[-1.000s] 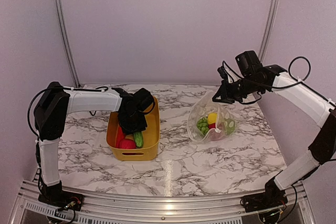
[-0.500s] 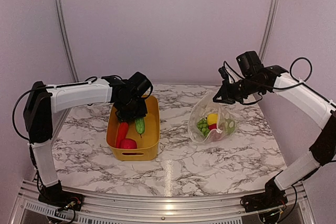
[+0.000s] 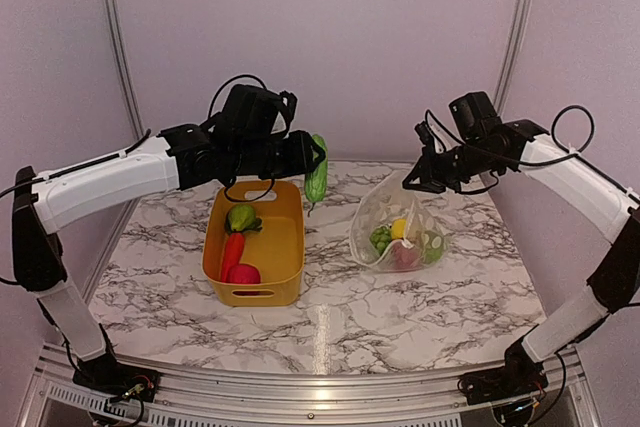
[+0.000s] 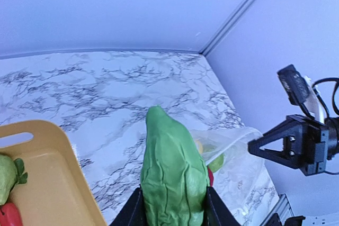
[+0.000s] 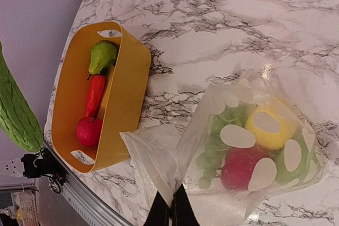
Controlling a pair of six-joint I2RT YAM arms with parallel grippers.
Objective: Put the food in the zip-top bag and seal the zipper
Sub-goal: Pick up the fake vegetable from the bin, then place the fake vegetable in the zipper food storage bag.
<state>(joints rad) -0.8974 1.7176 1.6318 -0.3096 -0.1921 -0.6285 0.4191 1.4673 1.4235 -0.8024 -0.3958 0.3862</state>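
Marbled worktop (image 3: 330, 322) under pale lilac walls, yellow bin (image 3: 278, 247) left of centre, zip-top bag (image 3: 380, 209) right of centre. Down inside the bin a second ago, left claw (image 4: 175, 215) now up and out, just past the bin's upper right corner, clamped narrow on the cucumber (image 3: 316, 179) and holding it roughly upright in the air between bin and bag. No cucumber left in the bin: only the red chili pepper, a red apple (image 3: 243, 274) and a green fruit (image 3: 241, 217). Toward the right of the frame, right claw (image 5: 170, 207) unchanged, pinched tight on the bag's mouth edge and keeping that mouth lifted and gaping toward the bin; lemon (image 3: 400, 228), grapes (image 3: 383, 237) and a red piece (image 3: 405, 253) already inside. Means one more piece on its way: probably needs carrying across to the held-open mouth and letting go there. Leaves three pieces to fetch afterwards, and the zipper, too faint to pick out, clearly not yet sealed.
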